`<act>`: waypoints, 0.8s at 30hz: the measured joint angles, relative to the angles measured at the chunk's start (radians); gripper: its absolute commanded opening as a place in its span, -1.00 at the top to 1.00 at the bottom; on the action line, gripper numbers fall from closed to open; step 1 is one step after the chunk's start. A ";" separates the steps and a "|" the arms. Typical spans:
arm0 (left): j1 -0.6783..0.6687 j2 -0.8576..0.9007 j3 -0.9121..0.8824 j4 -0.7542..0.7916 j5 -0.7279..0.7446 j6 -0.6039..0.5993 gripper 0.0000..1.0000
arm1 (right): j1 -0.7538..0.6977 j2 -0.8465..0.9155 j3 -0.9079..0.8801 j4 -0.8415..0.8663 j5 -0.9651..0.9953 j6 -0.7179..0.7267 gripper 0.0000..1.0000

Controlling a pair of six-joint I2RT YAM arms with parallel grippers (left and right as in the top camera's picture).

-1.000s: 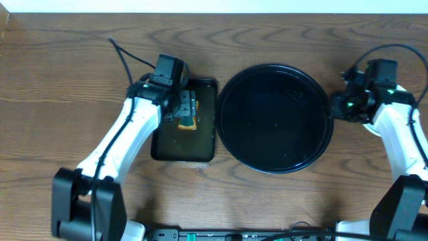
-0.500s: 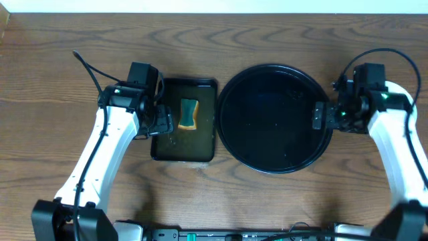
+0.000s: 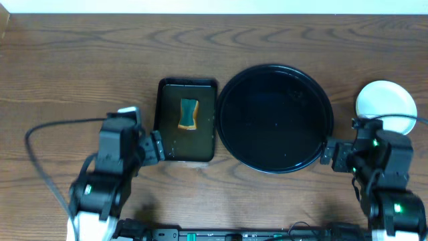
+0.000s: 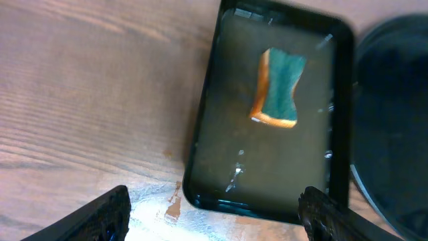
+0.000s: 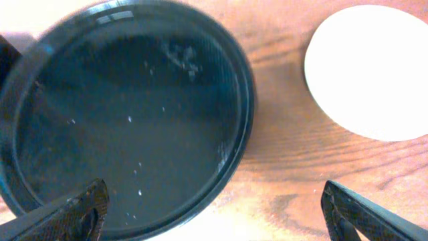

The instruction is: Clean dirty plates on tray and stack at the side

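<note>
The tray (image 3: 231, 144) is a large glossy black round one at the table's middle, its bottom bare but for small droplets (image 5: 127, 120). A pale round plate (image 3: 386, 106) lies on the wood to its right (image 5: 371, 70); whether others lie under it I cannot tell. My right gripper (image 3: 332, 155) hangs open by the tray's near right rim, nothing between its fingers (image 5: 73, 214). Open too is my left gripper (image 3: 154, 147), near the front left corner of the basin, its fingertips (image 4: 100, 217) spread wide and empty.
A rectangular black basin (image 3: 167, 150) sits left of the tray, with wet film and a green-and-tan sponge (image 3: 189, 114) lying in it (image 4: 277, 97). Brown wood tabletop surrounds everything. A cable (image 3: 47, 134) loops at the front left.
Both arms drew back toward the front edge. The left gripper left the sponge in the basin. The right gripper opened and moved off, uncovering the pale plate at the right.
</note>
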 measured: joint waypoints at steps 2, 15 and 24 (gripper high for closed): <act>0.000 -0.071 -0.013 -0.001 0.003 0.003 -0.64 | 0.000 -0.050 -0.002 0.002 0.003 0.000 -0.99; 0.000 -0.117 -0.013 0.000 0.004 0.014 -0.64 | 0.000 -0.069 -0.003 -0.044 0.014 0.000 -0.99; 0.000 -0.116 -0.013 0.000 0.004 0.014 -0.64 | 0.000 -0.069 -0.003 -0.087 0.014 0.000 -0.99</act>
